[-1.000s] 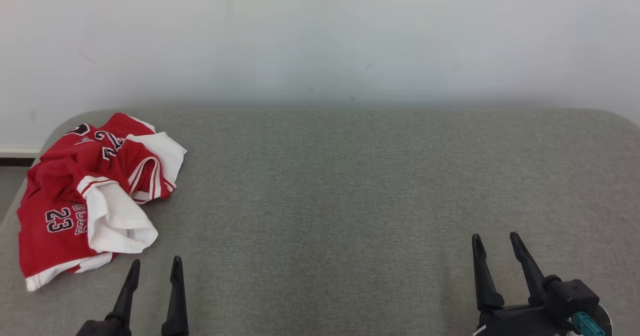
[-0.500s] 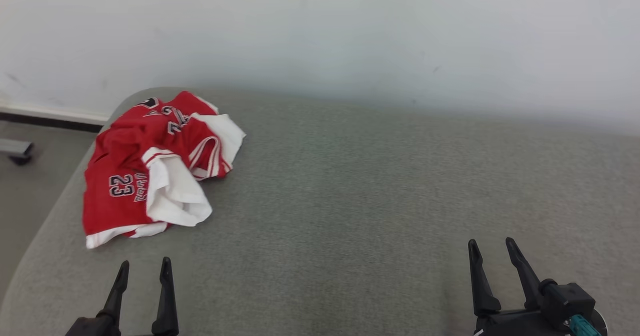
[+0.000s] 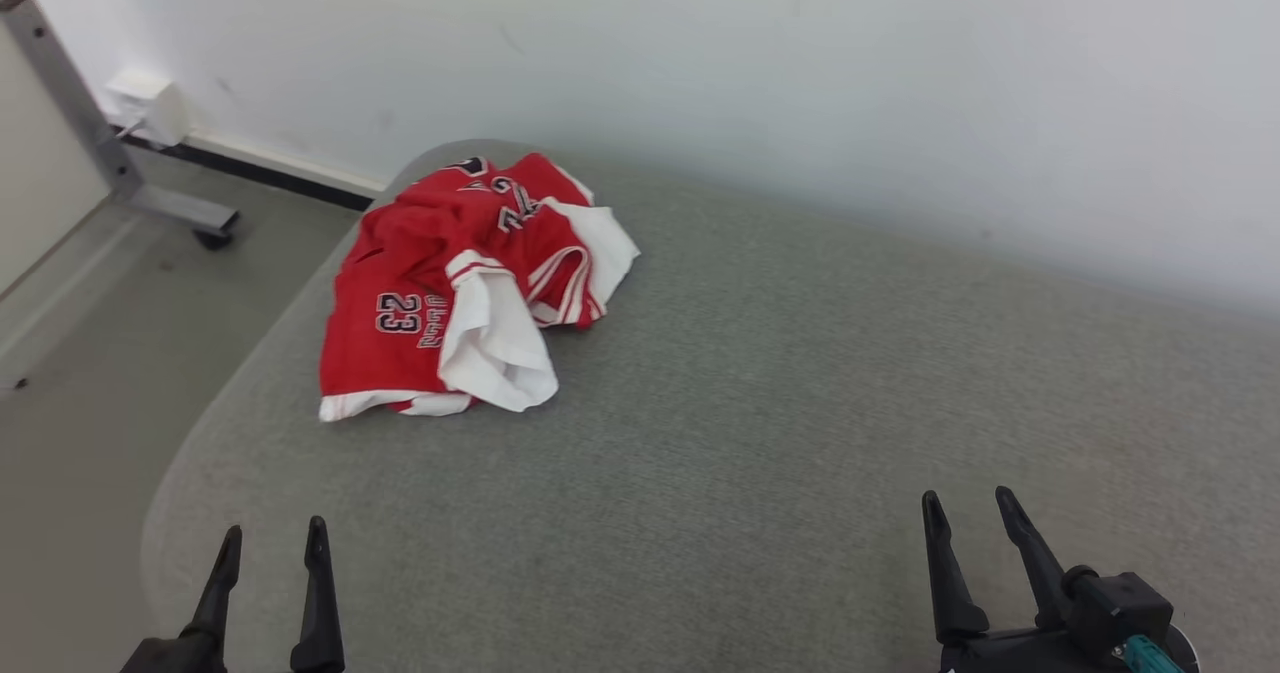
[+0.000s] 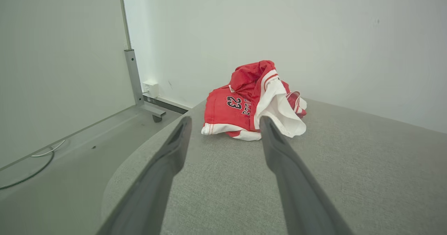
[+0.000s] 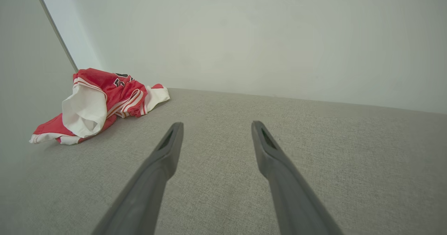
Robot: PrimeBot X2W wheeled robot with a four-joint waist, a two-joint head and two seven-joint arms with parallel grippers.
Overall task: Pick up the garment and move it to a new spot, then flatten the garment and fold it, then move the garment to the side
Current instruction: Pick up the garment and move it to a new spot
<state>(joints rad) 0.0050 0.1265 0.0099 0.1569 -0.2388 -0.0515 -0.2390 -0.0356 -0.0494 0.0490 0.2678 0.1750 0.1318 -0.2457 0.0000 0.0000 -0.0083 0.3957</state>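
A crumpled red and white jersey (image 3: 455, 293) with the number 23 lies bunched near the far left corner of the grey padded table (image 3: 800, 403). The left wrist view has the jersey (image 4: 253, 102) straight ahead beyond the fingers, and the right wrist view has the jersey (image 5: 97, 104) far off to the left. My left gripper (image 3: 273, 543) hovers open at the table's near left edge, well short of the garment. My right gripper (image 3: 967, 510) is open at the near right with nothing between its fingers.
A white wall (image 3: 700, 73) runs close behind the table. Left of the table is bare floor (image 3: 90, 373) with a grey metal frame on a caster (image 3: 205, 228) and a white wall box (image 3: 150, 108). A cable (image 4: 31, 165) lies on the floor.
The head camera has turned to the left, so the jersey sits nearer the picture's middle and the floor and metal frame have come into view. Both grippers stay open and low.
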